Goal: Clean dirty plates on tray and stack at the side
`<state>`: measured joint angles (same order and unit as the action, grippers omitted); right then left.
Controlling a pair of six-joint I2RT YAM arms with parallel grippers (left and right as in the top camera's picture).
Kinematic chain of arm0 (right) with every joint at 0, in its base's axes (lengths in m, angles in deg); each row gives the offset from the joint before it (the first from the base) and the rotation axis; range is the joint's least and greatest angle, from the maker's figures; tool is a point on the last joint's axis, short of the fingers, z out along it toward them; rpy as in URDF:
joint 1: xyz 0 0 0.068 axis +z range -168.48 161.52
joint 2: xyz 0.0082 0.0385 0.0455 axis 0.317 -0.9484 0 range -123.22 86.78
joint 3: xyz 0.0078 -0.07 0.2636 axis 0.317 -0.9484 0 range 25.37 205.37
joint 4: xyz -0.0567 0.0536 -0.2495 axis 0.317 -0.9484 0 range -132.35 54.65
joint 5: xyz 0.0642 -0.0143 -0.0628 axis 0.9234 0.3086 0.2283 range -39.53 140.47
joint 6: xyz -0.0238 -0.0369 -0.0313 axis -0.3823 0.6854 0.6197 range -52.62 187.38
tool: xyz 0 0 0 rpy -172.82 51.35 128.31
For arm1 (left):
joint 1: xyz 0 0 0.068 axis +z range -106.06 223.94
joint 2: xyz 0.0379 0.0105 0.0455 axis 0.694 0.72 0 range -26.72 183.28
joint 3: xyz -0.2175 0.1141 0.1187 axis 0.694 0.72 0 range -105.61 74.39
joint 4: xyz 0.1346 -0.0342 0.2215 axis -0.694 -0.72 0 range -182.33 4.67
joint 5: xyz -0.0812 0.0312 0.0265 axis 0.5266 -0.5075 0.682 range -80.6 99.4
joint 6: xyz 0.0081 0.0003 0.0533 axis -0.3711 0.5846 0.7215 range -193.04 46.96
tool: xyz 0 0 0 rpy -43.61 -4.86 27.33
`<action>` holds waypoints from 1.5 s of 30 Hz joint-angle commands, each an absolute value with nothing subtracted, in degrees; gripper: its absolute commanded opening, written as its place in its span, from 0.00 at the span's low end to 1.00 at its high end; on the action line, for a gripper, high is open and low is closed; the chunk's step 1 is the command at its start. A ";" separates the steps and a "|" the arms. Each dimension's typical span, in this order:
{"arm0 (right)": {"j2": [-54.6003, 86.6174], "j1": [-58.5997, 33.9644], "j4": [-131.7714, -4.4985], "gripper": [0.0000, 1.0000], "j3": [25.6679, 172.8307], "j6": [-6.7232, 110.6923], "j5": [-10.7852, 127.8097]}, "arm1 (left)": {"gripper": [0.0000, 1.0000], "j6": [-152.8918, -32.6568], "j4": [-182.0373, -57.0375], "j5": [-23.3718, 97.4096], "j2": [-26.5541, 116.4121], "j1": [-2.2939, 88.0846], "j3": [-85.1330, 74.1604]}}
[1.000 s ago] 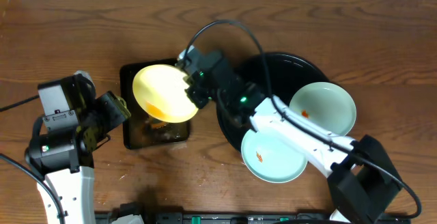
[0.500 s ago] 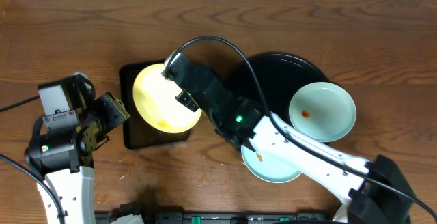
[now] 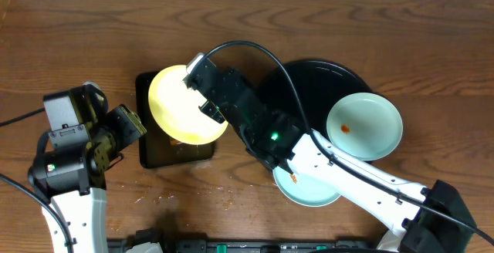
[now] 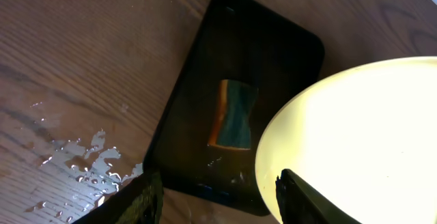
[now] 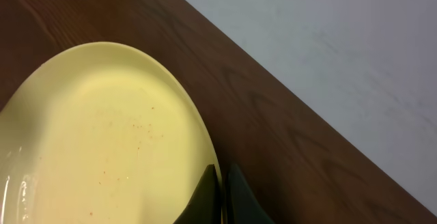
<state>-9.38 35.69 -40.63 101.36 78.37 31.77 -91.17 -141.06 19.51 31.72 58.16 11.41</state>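
My right gripper [image 3: 202, 83] is shut on the rim of the pale yellow plate [image 3: 184, 104] and holds it over the small rectangular tray [image 3: 147, 149]. The plate fills the lower left of the right wrist view [image 5: 95, 135], pinched between the fingers [image 5: 222, 190], with tiny specks on it. It also shows at the right of the left wrist view [image 4: 355, 135]. Two mint-white plates sit on the round black tray [image 3: 309, 75]: one at its right [image 3: 364, 126] with an orange speck, one at its front [image 3: 309, 185] partly under my right arm. My left gripper [image 4: 215, 200] is open and empty, left of the rectangular tray.
A sponge [image 4: 232, 113] lies in the wet rectangular tray [image 4: 205, 80]. Water drops [image 4: 75, 162] lie on the wood-grain tabletop beside it. Drops also show near the table's front edge [image 3: 162, 199]. The right arm's cable [image 3: 255, 46] arcs over the black tray.
The right arm has raised the yellow plate and turned it flatter over the rectangular tray; the orange smear seen a second ago no longer shows. The left arm has not moved.
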 commanded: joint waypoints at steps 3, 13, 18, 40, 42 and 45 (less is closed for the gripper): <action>-9.90 33.46 -40.58 0.01 101.45 78.80 30.46 | 0.56 -90.60 -141.45 19.23 32.02 58.49 11.63; -9.90 26.07 -48.98 0.01 101.45 78.78 15.73 | 0.56 -90.60 -141.45 20.74 33.95 58.49 11.65; -9.90 22.25 -55.08 0.01 101.45 79.02 8.06 | 0.56 -90.60 -141.41 20.71 34.89 58.49 11.65; -9.90 30.93 -53.63 0.01 101.45 88.88 -4.88 | 0.55 -90.60 -141.03 20.71 36.20 58.49 11.65; -9.90 32.67 -50.25 0.01 101.45 88.81 -0.80 | 0.55 -90.60 -140.99 20.71 36.20 58.49 11.65; -9.92 34.88 -45.68 0.01 101.45 87.33 7.92 | 0.55 -90.62 -140.99 20.71 36.20 58.49 11.65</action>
<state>-9.79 32.26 -48.63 101.34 88.51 -1.04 -91.15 -140.88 20.23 35.93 58.16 11.41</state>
